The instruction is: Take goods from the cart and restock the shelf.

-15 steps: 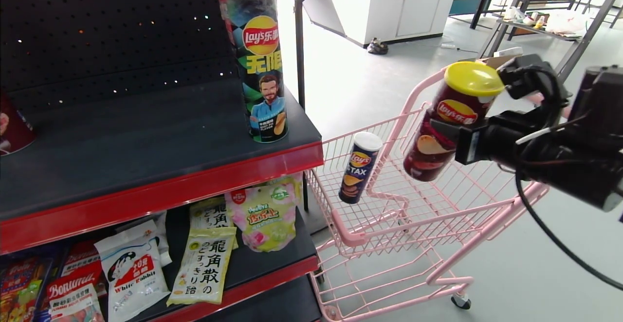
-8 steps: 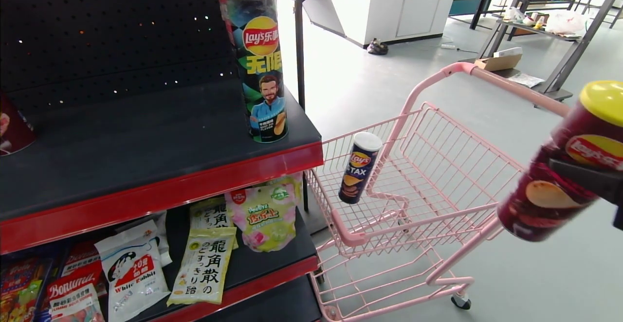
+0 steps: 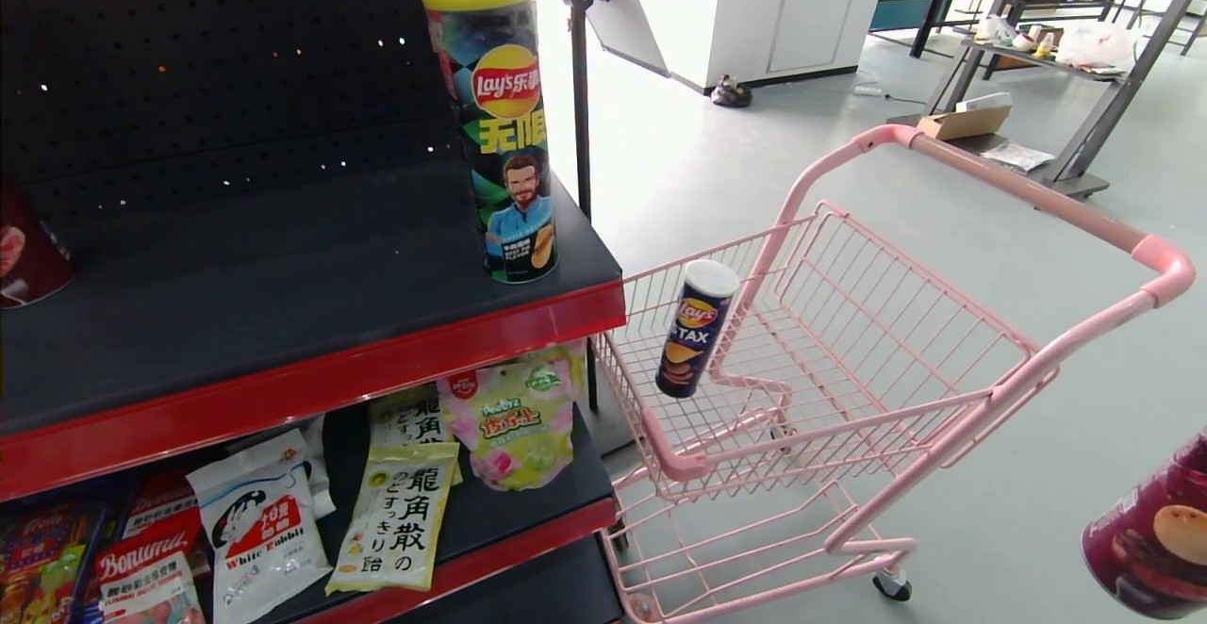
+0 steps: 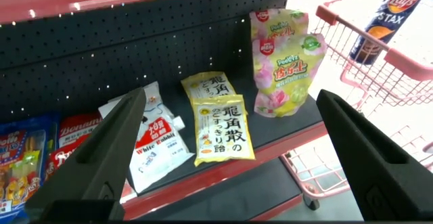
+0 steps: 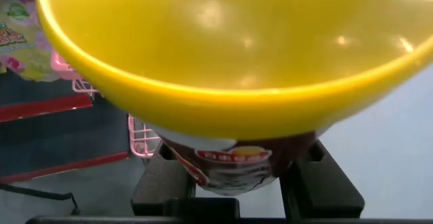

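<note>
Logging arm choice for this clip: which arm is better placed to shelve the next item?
Right. The right claw grips the maroon can; the left claw is open and empty.

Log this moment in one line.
right gripper: shut on dark red, yellow-lidded chip can | left gripper: open, facing lower shelf | navy chip can: in pink wire cart

A grey floor (image 3: pixel 717 172) spreads through the room. At 12 o'clock in the head view, a black pole (image 3: pixel 578 87) stands upright and carries a tilted white board (image 3: pixel 608 2). Toward 1 o'clock is a white cabinet (image 3: pixel 801 11), with dark shoes (image 3: pixel 731 91) on the floor at its foot. At 2 o'clock, 1 cardboard box (image 3: pixel 964 122) and some papers (image 3: pixel 1016 156) lie low beside the legs of a metal-framed surface (image 3: pixel 1056 60). That surface holds a white bag (image 3: pixel 1094 42).
</note>
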Robot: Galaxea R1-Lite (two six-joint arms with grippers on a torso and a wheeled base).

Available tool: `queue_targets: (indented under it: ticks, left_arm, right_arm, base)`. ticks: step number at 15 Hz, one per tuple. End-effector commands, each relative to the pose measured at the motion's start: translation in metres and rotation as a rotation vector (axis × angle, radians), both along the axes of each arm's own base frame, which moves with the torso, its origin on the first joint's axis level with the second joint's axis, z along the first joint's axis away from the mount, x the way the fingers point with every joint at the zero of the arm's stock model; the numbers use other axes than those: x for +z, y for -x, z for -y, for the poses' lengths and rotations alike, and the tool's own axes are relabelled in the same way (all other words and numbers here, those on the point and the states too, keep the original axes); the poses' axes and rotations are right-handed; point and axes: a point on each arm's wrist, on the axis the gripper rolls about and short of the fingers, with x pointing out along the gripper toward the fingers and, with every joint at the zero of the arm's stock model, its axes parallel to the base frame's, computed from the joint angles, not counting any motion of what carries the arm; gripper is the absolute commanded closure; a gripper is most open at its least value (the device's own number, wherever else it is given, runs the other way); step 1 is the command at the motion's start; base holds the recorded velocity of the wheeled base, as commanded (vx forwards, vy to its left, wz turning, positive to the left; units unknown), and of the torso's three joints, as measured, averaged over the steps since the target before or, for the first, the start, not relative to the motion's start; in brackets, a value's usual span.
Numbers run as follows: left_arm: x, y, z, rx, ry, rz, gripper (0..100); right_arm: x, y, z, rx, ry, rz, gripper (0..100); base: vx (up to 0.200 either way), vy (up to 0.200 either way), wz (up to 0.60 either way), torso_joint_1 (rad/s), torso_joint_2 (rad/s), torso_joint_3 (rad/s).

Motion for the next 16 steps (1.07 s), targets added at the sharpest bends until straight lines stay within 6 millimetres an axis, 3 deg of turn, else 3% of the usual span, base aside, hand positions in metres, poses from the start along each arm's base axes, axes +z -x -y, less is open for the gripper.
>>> queue_targets:
  ticks: [1,9,16]
  left_arm:
    - [0.0,0.0,0.0,0.001,0.0,0.0,0]
    - [0.0,0.0,0.0,0.0,0.0,0.0,0]
    - [-0.0004,-0.0002,0.0,0.001,0.002,-0.002,0]
  right_arm:
    - [0.0,0.0029,0.0005,0.003,-0.003,0.013,100]
    - [-0.0003,0.0021,0.0003,0.004,0.004,0.008,100]
    - [0.0011,0.0001,-0.0001,0.008,0.021,0.005,100]
  base:
    - [0.0,0.0,0.0,0.124,-0.39,-0.271]
    - [0.0,0.0,0.0,0.195,-0.56,-0.362]
    - [0.0,0.0,0.0,0.166,-0.41,-0.246]
